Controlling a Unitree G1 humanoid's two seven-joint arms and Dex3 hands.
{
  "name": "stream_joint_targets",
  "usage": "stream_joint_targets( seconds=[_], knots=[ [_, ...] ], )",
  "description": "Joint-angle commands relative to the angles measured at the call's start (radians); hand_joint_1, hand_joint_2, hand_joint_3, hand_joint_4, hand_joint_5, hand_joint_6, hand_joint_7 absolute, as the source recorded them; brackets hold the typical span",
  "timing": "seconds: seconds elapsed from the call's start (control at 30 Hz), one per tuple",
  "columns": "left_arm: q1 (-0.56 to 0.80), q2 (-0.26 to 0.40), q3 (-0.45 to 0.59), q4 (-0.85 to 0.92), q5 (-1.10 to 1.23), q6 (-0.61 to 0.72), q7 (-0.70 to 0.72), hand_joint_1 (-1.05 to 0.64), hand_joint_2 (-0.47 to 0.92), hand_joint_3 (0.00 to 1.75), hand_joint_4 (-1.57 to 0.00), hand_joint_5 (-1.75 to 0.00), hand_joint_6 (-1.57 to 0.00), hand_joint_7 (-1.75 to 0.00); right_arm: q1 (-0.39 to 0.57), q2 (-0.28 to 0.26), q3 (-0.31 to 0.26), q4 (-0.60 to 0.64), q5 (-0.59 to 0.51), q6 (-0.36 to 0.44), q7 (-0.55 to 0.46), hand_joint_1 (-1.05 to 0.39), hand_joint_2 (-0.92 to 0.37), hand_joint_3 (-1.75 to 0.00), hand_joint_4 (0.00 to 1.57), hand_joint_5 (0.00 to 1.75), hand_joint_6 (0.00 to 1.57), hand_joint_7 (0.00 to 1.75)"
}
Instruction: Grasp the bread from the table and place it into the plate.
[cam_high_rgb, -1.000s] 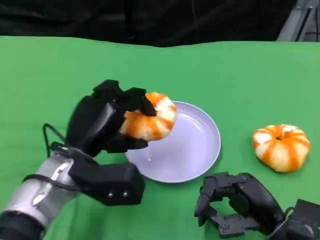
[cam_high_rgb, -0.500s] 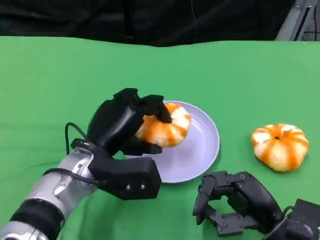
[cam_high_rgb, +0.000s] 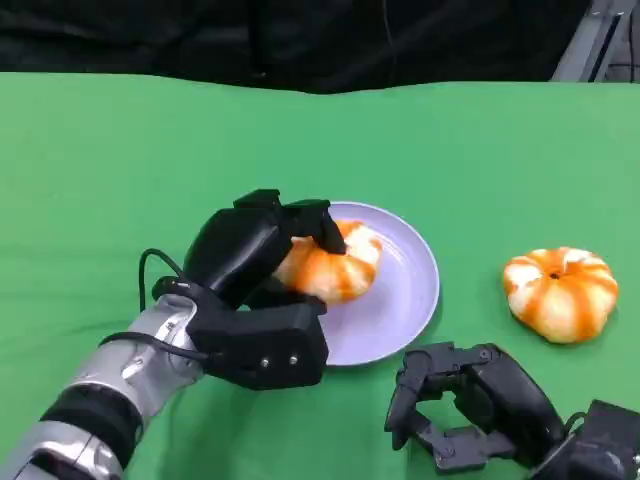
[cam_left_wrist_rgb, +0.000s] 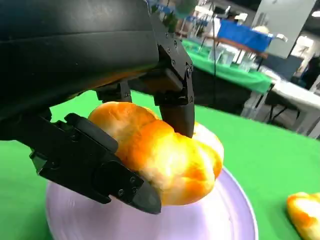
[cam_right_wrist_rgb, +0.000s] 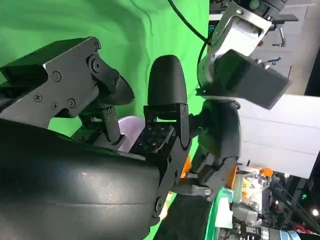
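Over the plate's (cam_high_rgb: 400, 300) left half, the left hand (cam_high_rgb: 245, 255) has carried the bread (cam_high_rgb: 330, 262) rightward and lower since a second ago, fingers clamped around it; the bread now looks just above or barely touching the plate, so release is probably next. Bread is a rounded, glossy orange-and-cream twisted bun, undeformed. Further right, a second bun (cam_high_rgb: 560, 292) sits on the table, and the right hand (cam_high_rgb: 465, 410) rests near, fingers curled, holding nothing.

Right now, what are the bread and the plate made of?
The bread in the left hand looks baked: a glossy golden crust with paler stripes, though it could be a model. The plate seems smooth plastic or ceramic, pale lilac with a slight sheen.
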Motion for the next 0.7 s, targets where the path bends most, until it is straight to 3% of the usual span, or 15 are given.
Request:
stream_joint_targets(
  seconds=[0.03,0.13,0.2,0.27,0.47,0.53,0.7],
  knots=[
    [-0.034,-0.002,-0.003,0.047,-0.012,-0.016,-0.004,-0.15,0.87,0.00,-0.68,-0.75,-0.85,-0.19,0.005,-0.008,0.001,0.002,-0.006,-0.012,-0.006,0.10,-0.55,-1.11,0.97,1.31,0.94,1.04],
    [-0.035,-0.021,0.019,0.071,-0.047,-0.022,-0.025,-0.22,0.91,0.01,-0.77,-0.32,-0.80,-0.02,0.006,-0.009,0.000,-0.002,-0.009,-0.007,-0.009,0.09,-0.55,-1.10,0.96,1.32,0.94,1.04],
    [-0.036,-0.030,0.032,0.082,-0.073,-0.024,-0.043,-0.26,0.92,0.02,-0.76,-0.22,-0.75,-0.01,0.006,-0.010,-0.001,-0.003,-0.005,-0.005,-0.006,0.09,-0.55,-1.10,0.96,1.32,0.94,1.04],
    [-0.033,-0.035,0.042,0.083,-0.097,-0.022,-0.070,-0.43,0.92,0.14,-0.71,-0.10,-0.64,0.00,0.006,-0.010,-0.002,-0.005,-0.003,-0.003,-0.005,0.10,-0.56,-1.10,0.96,1.32,0.94,1.05],
    [-0.026,-0.036,0.055,0.072,-0.133,-0.023,-0.125,-0.54,0.92,0.23,-0.68,-0.04,-0.57,0.00,0.009,-0.010,-0.001,-0.010,-0.004,0.001,-0.006,0.10,-0.55,-1.10,0.96,1.33,0.93,1.06],
    [-0.020,-0.039,0.075,0.065,-0.178,-0.029,-0.197,-0.71,0.92,0.42,-0.47,-0.01,-0.30,0.00,0.010,-0.010,-0.001,-0.012,-0.003,0.001,-0.005,0.09,-0.55,-1.11,0.96,1.33,0.93,1.06],
    [-0.011,-0.041,0.102,0.056,-0.238,-0.040,-0.285,-0.82,0.92,0.55,-0.34,0.00,-0.15,0.00,0.012,-0.011,0.000,-0.017,-0.006,0.007,-0.008,0.10,-0.54,-1.13,0.95,1.34,0.93,1.06]
  ],
)
